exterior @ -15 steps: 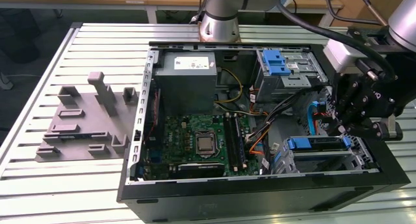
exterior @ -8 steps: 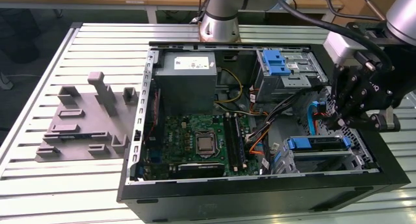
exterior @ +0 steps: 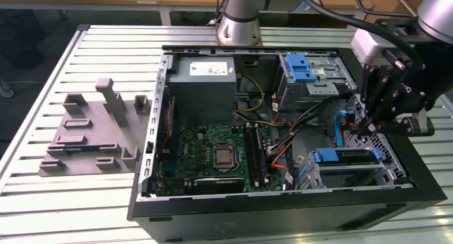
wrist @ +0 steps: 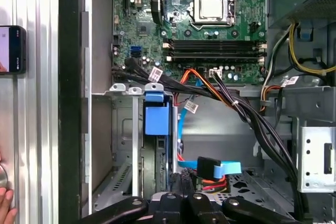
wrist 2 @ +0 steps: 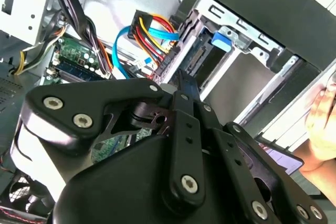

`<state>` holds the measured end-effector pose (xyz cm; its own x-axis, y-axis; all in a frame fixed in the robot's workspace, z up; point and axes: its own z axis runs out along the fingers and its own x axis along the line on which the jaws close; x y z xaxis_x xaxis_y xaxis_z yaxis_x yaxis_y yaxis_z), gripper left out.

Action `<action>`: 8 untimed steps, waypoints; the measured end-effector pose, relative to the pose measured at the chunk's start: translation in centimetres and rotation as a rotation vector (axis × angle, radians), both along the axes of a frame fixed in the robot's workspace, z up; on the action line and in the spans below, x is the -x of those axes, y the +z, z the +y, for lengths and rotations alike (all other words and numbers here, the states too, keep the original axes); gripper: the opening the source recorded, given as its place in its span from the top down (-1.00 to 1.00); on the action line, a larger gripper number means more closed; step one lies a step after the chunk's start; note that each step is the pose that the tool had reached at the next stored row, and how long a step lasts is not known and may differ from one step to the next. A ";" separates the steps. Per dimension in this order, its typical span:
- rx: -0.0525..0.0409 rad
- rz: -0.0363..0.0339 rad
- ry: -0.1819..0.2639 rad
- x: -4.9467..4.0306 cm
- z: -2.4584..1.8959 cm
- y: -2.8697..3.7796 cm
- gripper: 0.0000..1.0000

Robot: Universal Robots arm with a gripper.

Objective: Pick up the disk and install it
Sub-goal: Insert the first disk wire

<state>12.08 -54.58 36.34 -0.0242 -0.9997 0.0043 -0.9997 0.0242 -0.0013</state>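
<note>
In the exterior view, the open black metal computer case (exterior: 283, 217) lies on its side on the slatted table. It holds a green motherboard (exterior: 212, 154), a grey metal power-supply box (exterior: 205, 79) at the far end, and a silver metal drive cage (exterior: 396, 172) in the near corner on the exterior view's right. The disk (exterior: 343, 156), a flat silver hard drive in a blue plastic carrier, sits in that cage. The black gripper (exterior: 375, 128) hangs just above and beyond it, near the blue and orange cables (exterior: 345, 124).

In the second wrist view, the gripper (wrist 2: 181, 93) is over the case interior, with the disk's blue carrier (wrist 2: 220, 40) in the cage past it. We cannot tell whether the claw is released or clenched, but nothing appears to be in it.

In the first wrist view, the disk (wrist: 156, 121) stands edge-on between the cage rails, ahead of the gripper (wrist: 191, 203).

We judge the installing step is in hand or nearly finished. Any remaining seating calls for a straight push along the rails, clear of the cables.
</note>
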 end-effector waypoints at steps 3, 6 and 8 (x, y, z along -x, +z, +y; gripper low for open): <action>0.0000 -0.0072 -0.004 -0.01 0.32 0.00 0.79; -0.0003 -0.0087 -0.008 -0.03 0.65 -0.01 0.79; -0.0003 -0.0100 -0.008 -0.04 0.90 -0.01 0.79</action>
